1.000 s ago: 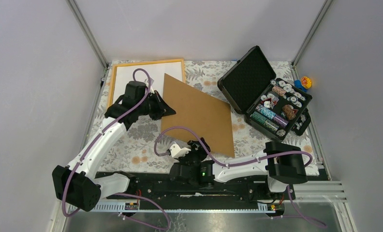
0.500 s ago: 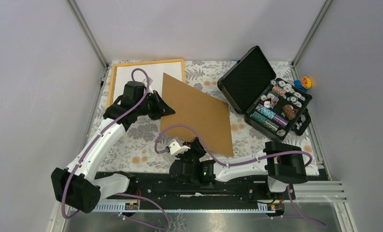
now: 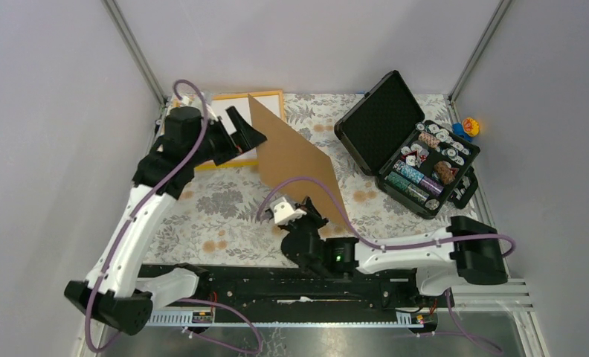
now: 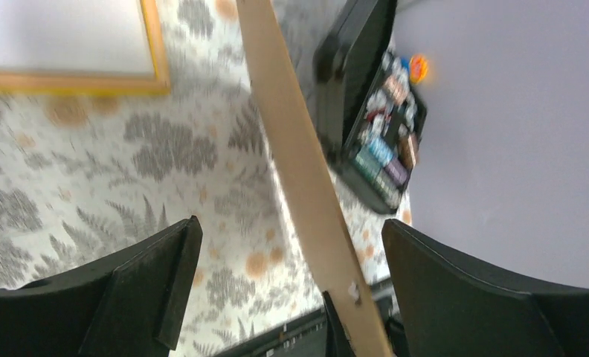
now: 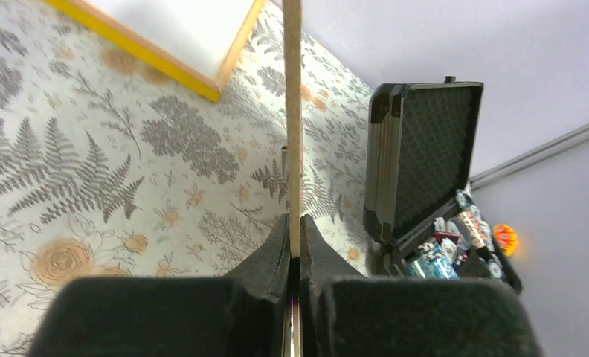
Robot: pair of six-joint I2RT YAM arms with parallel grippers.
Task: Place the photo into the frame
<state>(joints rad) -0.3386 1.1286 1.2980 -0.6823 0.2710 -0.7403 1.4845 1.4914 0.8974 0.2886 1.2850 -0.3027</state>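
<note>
Right end effector (image 5: pixel 294 230) now clamps the raised brown board (image 3: pixel 295 160); left end effector (image 3: pixel 245 130) has sprung wide open.

One surface (image 3: pixel 202 216), covered in grey-and-tan floral cloth. Two robot arms, white shells with black joints: left arm (image 3: pixel 135 223), right arm (image 3: pixel 403 253). Two black claws, one per arm: left claw (image 3: pixel 245 132), right claw (image 5: pixel 294 242). One thin orange-yellow rectangular frame (image 4: pixel 68 80), its opening filled white. One flat brown rectangular board (image 3: pixel 295 160). One black hard case (image 3: pixel 381 119), lid up. Coloured chips (image 3: pixel 425 167) racked inside it: many, rows too small to number. One small orange-and-blue object (image 3: pixel 468 126) past the case, at the right edge.
</note>
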